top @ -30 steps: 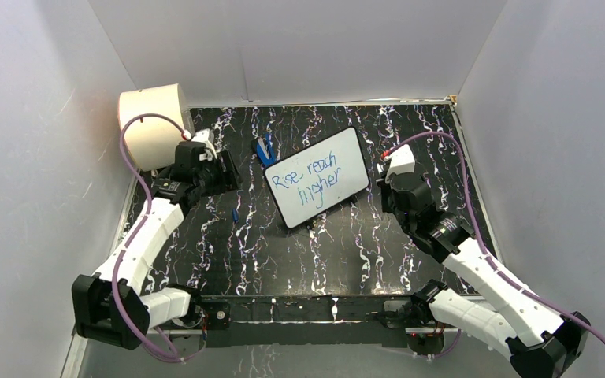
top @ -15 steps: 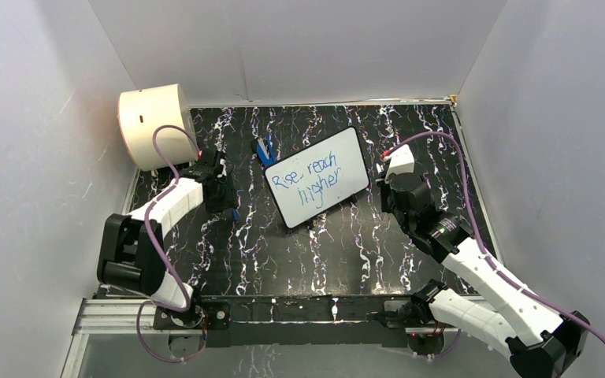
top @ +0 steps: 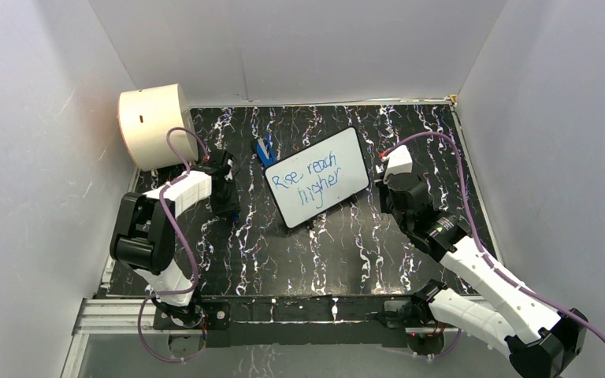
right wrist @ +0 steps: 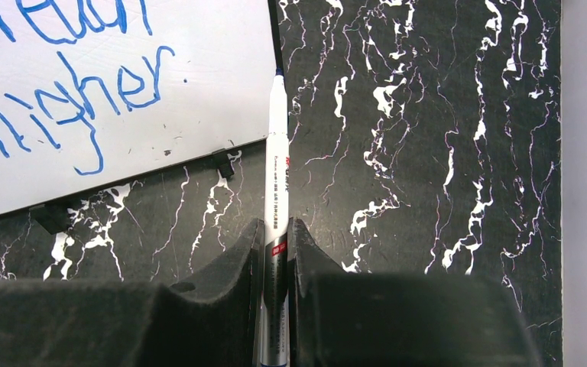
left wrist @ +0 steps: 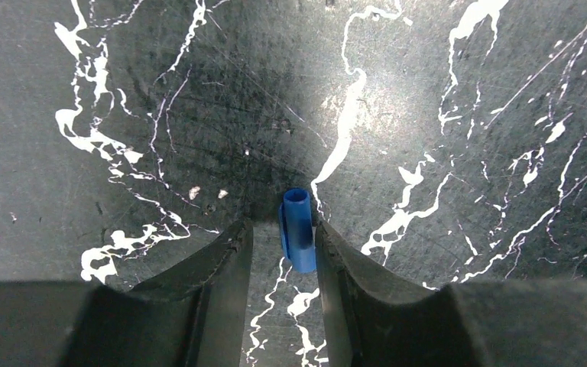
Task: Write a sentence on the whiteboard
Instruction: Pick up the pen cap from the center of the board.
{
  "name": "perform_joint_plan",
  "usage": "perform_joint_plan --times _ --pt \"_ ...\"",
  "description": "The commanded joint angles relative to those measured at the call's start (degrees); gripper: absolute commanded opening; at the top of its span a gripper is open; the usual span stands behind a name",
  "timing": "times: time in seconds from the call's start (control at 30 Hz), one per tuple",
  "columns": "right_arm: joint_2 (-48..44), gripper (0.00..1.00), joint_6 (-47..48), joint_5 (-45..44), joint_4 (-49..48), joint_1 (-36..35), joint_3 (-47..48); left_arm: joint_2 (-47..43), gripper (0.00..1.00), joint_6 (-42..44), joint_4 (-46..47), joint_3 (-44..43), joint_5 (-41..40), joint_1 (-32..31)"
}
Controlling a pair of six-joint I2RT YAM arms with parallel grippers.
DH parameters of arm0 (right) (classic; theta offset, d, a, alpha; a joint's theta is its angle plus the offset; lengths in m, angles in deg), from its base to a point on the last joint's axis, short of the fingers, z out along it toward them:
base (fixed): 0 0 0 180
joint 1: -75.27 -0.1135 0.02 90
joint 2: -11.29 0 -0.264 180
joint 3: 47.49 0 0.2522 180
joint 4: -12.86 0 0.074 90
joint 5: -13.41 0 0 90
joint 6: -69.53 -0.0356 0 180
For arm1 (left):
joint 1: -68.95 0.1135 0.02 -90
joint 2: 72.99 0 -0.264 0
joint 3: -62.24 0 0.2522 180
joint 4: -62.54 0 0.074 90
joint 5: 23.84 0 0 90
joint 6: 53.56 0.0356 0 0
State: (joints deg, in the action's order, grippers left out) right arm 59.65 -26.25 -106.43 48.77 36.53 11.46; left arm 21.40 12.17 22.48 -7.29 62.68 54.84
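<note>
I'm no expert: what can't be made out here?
Right wrist view: the print on the white marker pen is too small to read.
Right wrist view: the picture's top edge cuts off the upper line of the blue handwritten lettering on the flat white whiteboard.
Top view: the small blue object beyond the whiteboard is too small to identify.
Top view: the jaws of the left gripper are hidden under its black wrist.

Black table (top: pixel 347 252) veined white, white whiteboard (top: pixel 348 151), blue sentence (top: pixel 311 183), cream drum (top: pixel 154 122), blue cap (left wrist: pixel 298 229), white marker (right wrist: pixel 277 153).

1 overhead, 2 downward wrist close-ups.
</note>
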Motion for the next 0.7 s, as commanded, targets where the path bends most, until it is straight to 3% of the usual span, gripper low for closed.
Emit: perform_joint_plan --times 0.0,0.67 --pt "-0.2 0.0 0.5 -1.0 -3.3 0.2 0.1 0.8 0.33 0.5 -3.2 -2.5 0.5 -0.7" --pt "-1.5 0.0 -0.1 -1.2 -3.2 0.1 -0.7 5.8 0.25 2.3 -4.4 -2.8 -4.8 -2.9"
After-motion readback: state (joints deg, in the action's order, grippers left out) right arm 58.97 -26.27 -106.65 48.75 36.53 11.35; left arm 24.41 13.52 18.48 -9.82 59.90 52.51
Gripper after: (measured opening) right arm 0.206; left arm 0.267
